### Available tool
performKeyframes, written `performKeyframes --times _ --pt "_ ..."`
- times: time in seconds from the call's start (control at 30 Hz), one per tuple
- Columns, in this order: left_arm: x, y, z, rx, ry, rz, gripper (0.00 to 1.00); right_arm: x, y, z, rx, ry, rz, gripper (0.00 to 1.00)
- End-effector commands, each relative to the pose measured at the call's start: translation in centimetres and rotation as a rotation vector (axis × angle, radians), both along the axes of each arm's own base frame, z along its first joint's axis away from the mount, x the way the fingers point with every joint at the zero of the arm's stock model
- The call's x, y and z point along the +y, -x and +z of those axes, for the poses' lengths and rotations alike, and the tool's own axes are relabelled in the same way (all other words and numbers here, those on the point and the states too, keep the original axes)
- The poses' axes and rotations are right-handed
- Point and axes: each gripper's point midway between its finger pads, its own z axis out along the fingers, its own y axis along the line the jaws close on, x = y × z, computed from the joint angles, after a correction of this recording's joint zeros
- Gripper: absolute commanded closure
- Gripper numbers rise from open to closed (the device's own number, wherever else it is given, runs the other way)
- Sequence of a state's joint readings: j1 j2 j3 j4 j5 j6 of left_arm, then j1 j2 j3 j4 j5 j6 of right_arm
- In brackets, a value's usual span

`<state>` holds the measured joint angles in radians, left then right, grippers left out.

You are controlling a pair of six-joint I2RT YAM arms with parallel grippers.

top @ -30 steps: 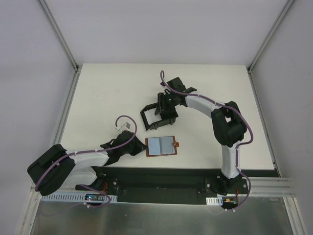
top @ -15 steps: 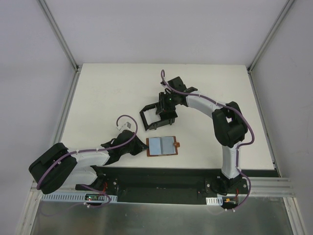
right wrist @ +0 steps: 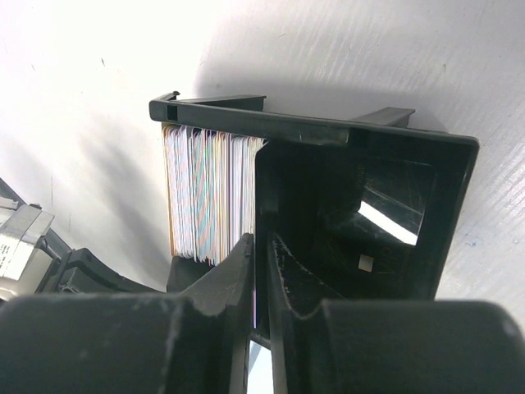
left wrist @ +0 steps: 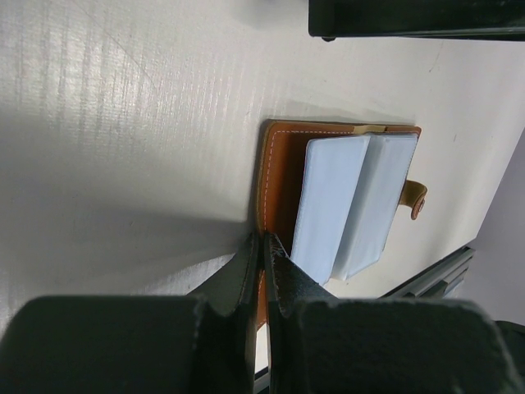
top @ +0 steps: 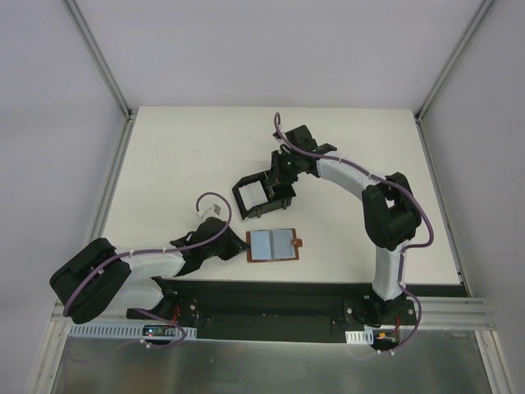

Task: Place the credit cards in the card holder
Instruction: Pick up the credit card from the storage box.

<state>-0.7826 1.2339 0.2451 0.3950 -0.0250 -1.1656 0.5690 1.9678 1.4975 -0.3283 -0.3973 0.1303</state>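
Note:
An open brown leather wallet (left wrist: pixel 283 172) lies flat near the table's front edge, with two pale blue stacks of plastic card sleeves side by side on it. My left gripper (left wrist: pixel 263 242) is shut on the wallet's left edge (top: pixel 249 246). Behind it stands the black card holder (top: pixel 250 197). My right gripper (right wrist: pixel 261 246) is shut on one of the holder's thin inner walls (right wrist: pixel 385 205). In the right wrist view a stack of cards (right wrist: pixel 212 197), seen edge-on with coloured stripes, stands in the holder's left section.
The white table (top: pixel 180 156) is fenced by grey walls at left, right and back. A metal rail (top: pixel 443 312) runs along the near edge by the arm bases. The left arm's purple cable (top: pixel 209 205) loops up beside the holder.
My right gripper's jaws have narrowed onto the holder's wall, and the holder has shifted slightly to the left. The left gripper and the wallet have stayed put.

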Motion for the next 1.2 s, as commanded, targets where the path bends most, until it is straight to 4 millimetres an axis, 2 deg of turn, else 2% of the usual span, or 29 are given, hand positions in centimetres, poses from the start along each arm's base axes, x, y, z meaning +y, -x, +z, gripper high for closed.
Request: performKeyframes --times 0.0,0.33,0.87,1.07,1.13,1.17 --pt "2.12 1.84 -2.98 0.09 -0.119 -0.023 1.0 -0.11 -0.25 3.31 -0.071 -0.022 0.008 0.91" --pt "2.03 1.89 -3.14 0.1 -0.118 -0.029 1.0 0.22 -0.04 3.95 -0.058 -0.051 0.008 0.93" --pt "1.62 2.03 -3.17 0.113 -0.108 -0.049 1.0 0.54 0.21 3.73 -0.01 -0.105 0.002 0.84" --pt "1.44 2.08 -3.25 0.119 -0.106 -0.057 1.0 0.53 0.17 3.51 -0.002 -0.11 -0.003 0.89" --pt "1.5 2.12 -3.35 0.122 -0.107 -0.056 1.0 0.52 0.11 3.4 -0.003 -0.109 -0.005 0.95" --pt "1.4 2.05 -3.25 0.119 -0.103 -0.057 1.0 0.48 0.06 3.37 -0.005 -0.106 -0.006 0.92"
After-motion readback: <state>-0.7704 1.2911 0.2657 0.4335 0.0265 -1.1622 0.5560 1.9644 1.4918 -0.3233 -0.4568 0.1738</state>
